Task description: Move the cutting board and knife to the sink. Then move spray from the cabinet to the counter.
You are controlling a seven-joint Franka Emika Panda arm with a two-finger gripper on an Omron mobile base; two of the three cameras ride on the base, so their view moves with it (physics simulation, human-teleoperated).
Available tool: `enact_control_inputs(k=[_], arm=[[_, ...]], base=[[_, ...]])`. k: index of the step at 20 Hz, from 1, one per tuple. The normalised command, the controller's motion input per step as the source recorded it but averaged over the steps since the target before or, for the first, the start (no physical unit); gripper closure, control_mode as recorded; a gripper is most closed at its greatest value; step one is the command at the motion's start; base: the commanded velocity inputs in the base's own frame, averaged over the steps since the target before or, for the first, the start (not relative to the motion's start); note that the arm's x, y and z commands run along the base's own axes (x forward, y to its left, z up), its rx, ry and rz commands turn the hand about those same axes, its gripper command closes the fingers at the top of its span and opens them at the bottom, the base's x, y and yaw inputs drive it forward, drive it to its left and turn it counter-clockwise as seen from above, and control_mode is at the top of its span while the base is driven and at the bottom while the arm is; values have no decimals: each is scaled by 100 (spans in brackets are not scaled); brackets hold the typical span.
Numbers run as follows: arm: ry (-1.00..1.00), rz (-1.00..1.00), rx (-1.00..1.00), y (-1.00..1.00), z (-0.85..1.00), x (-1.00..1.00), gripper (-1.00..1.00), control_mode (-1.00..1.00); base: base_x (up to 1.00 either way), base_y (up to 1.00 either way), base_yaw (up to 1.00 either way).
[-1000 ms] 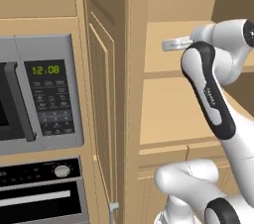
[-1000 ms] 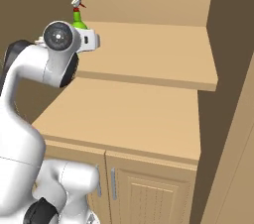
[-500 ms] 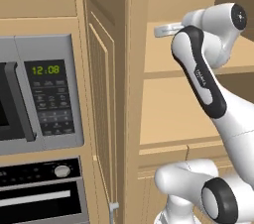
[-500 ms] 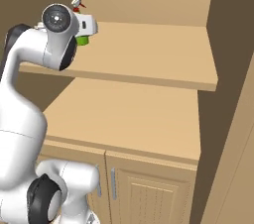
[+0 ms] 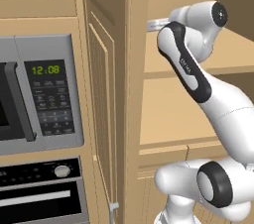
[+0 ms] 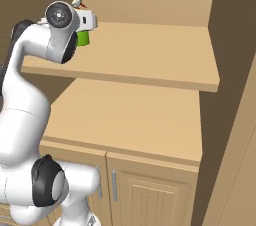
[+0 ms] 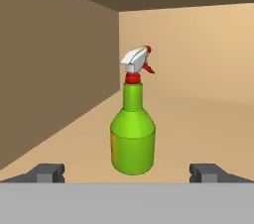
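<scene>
hand view gripper point(image 7: 127, 173): jaws wide apart, nothing between them; two dark grey finger tips point(image 7: 47, 172) at bottom, one each side of the bottle, not touching it
hand view spray point(image 7: 132, 128): upright on the shelf point(image 7: 198, 134), centred ahead of the open jaws, near the left rear corner of the shelf
hand view spray shape: round glossy green bottle, narrow neck, red collar, white trigger nozzle with red tip pointing right; thin yellowish label strip on its left side
hand view cabinet point(image 7: 54, 64): smooth matte tan wood, plain side wall on left, plain back wall behind bottle

left base view arm point(image 5: 198, 84): white glossy links with dark joints, reaching up to the upper shelf point(image 5: 238, 54); grip state cannot tell from here
left base view cabinet door point(image 5: 101, 109): panelled tan wood, swung open, seen edge on
left base view microwave point(image 5: 39, 94): silver, green clock digits, dark keypad
left base view oven point(image 5: 44, 188): silver front, round knob, below microwave

right base view spray point(image 6: 82, 38): green body partly hidden behind the wrist, red and white nozzle poking above it, at left rear of the upper shelf point(image 6: 150, 55)
right base view gripper: hidden by wrist, cannot tell here
right base view lower shelf point(image 6: 130, 120): flat tan wood
right base view lower doors point(image 6: 150, 190): panelled, slim metal handles
</scene>
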Motion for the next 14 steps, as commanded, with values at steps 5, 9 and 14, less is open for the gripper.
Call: enact_control_inputs(k=[5, 9, 14], arm=[[6, 0, 0, 4, 16, 31, -100, -100], [3, 0, 0, 4, 4, 29, -100, -100], [0, 0, 0, 12, 0, 35, -100, -100]], base=[[0, 0, 0], [0, 0, 0], [0, 0, 0]])
